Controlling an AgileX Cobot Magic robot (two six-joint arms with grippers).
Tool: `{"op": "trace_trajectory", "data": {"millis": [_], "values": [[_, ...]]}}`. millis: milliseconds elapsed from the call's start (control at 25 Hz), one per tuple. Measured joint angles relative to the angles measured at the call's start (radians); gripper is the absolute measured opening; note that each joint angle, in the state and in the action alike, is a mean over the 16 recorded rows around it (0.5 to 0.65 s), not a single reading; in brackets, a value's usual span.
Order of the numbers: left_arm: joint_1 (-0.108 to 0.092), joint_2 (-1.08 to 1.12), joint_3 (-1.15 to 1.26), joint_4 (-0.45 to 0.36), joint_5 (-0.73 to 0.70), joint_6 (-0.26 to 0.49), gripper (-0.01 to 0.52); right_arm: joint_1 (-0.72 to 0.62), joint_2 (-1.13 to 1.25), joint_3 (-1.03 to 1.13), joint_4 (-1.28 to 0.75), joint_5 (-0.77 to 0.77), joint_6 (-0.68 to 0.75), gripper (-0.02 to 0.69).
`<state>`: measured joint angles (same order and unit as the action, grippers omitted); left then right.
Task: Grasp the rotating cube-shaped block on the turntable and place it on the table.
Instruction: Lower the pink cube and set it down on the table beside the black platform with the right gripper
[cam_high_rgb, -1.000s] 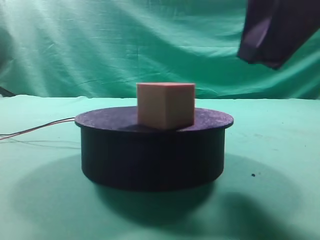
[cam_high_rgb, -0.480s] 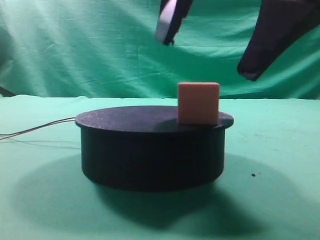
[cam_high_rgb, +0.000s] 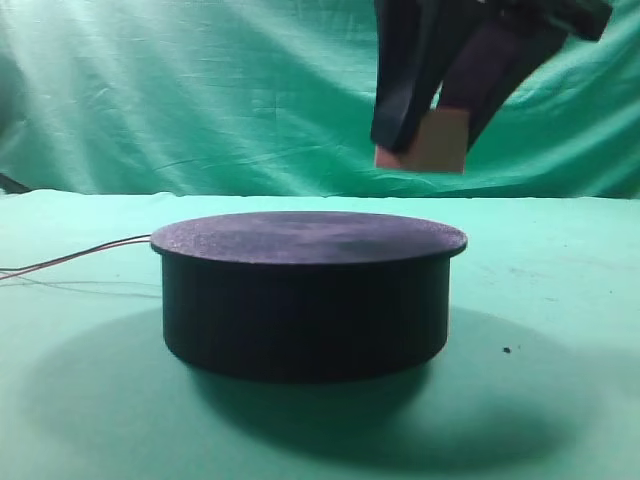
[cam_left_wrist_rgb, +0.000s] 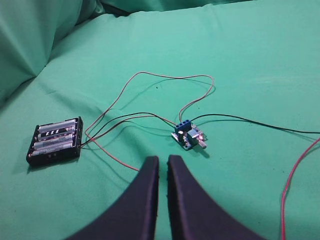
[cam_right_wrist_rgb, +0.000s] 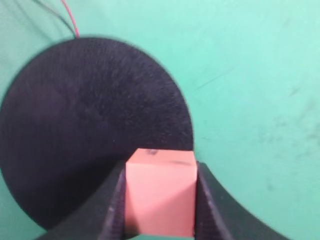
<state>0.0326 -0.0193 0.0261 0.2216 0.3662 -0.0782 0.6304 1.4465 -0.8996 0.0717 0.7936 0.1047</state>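
Observation:
My right gripper is shut on the salmon-pink cube-shaped block and holds it in the air above the right part of the black turntable, apart from its top. In the right wrist view the block sits between the two black fingers, with the turntable's round top below and to the left and the green table to the right. My left gripper is shut and empty, over the green table away from the turntable.
A black battery holder and a small blue circuit board lie on the cloth in the left wrist view, joined by thin wires. Wires run off the turntable's left side. A green backdrop hangs behind.
The block rode the turntable from the middle to the right. My right gripper came down, closed on it and lifted it off the disc. The turntable's top is now bare.

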Motion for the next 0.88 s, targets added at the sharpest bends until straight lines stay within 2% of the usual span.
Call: {"op": "trace_trajectory", "data": {"millis": [160, 440, 600, 720, 880], "values": [[0.000, 0.000, 0.000, 0.000, 0.000, 0.000, 0.000, -0.026, -0.016, 0.083, -0.003, -0.040, 0.014, 0.262], [0.000, 0.000, 0.000, 0.000, 0.000, 0.000, 0.000, -0.036, -0.002, 0.191, 0.010, -0.135, 0.034, 0.426], [0.000, 0.000, 0.000, 0.000, 0.000, 0.000, 0.000, -0.036, -0.027, 0.178, -0.003, -0.124, 0.059, 0.475], [0.000, 0.000, 0.000, 0.000, 0.000, 0.000, 0.000, -0.036, -0.078, 0.156, -0.024, -0.086, 0.082, 0.450], [0.000, 0.000, 0.000, 0.000, 0.000, 0.000, 0.000, -0.036, -0.185, 0.130, -0.054, -0.023, 0.115, 0.333]]}}
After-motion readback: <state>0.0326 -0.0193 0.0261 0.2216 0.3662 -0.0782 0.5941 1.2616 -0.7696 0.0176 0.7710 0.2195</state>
